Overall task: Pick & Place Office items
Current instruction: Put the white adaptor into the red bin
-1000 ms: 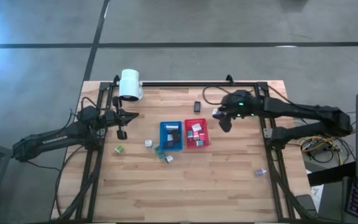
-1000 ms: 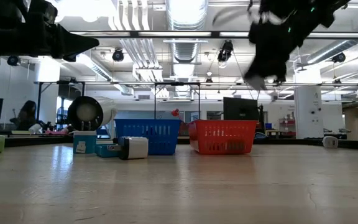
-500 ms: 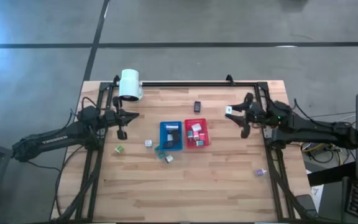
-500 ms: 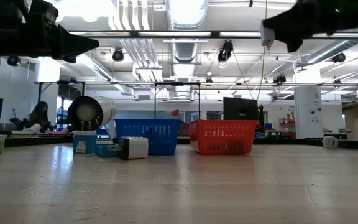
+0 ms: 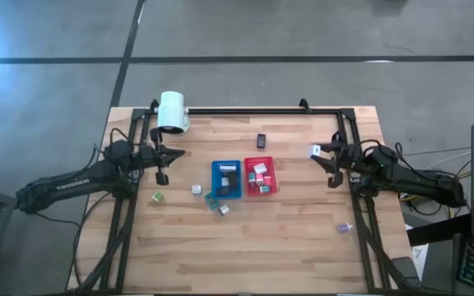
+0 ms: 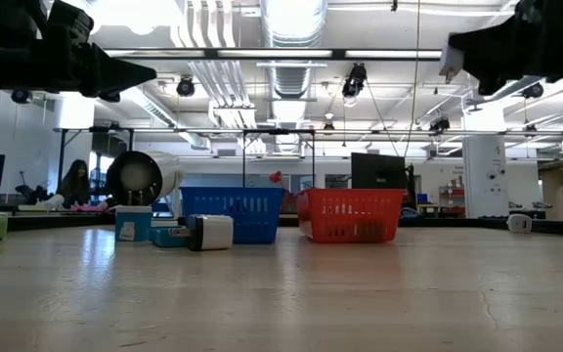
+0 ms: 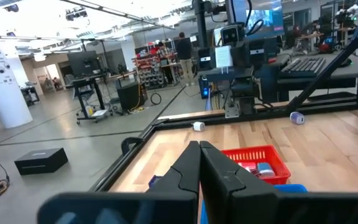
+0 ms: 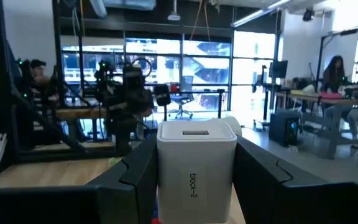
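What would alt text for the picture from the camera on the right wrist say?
The right gripper holds a small white block, printed "block-2", between its two dark fingers. Beyond it stand the other robot arm and a glass-walled workshop where people sit at desks.

White block [image 8: 196, 171] upright between right hand's [image 5: 322, 156] fingers; other small office items [image 5: 258, 177] in both trays [image 5: 215, 187].

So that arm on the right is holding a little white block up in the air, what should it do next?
Probably carry it back toward the trays. The right pincer grips the white block near the table's right edge, well away from the red tray and blue tray, so it cannot drop it in yet.
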